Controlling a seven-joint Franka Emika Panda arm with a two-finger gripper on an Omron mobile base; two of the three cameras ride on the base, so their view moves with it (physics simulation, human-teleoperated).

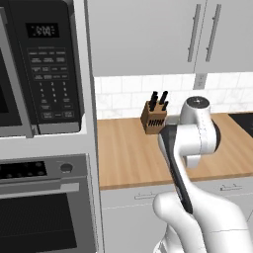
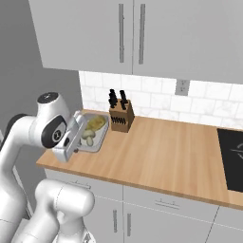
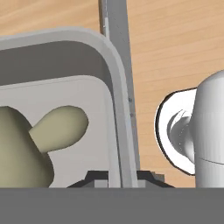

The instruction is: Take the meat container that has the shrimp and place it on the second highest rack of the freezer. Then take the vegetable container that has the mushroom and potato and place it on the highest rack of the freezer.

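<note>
The hand (image 3: 122,177) straddles the rim of the vegetable container (image 2: 95,137), a finger tip on either side of the wall, grasping it. The tray is held up above the worktop, near the front edge, with the mushroom (image 3: 39,135) and the potato (image 2: 96,123) inside. Just beyond, toward the back edge, stands a knife block (image 2: 121,117).

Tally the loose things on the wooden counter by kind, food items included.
Knife blocks: 1, the knife block
Total: 1
</note>
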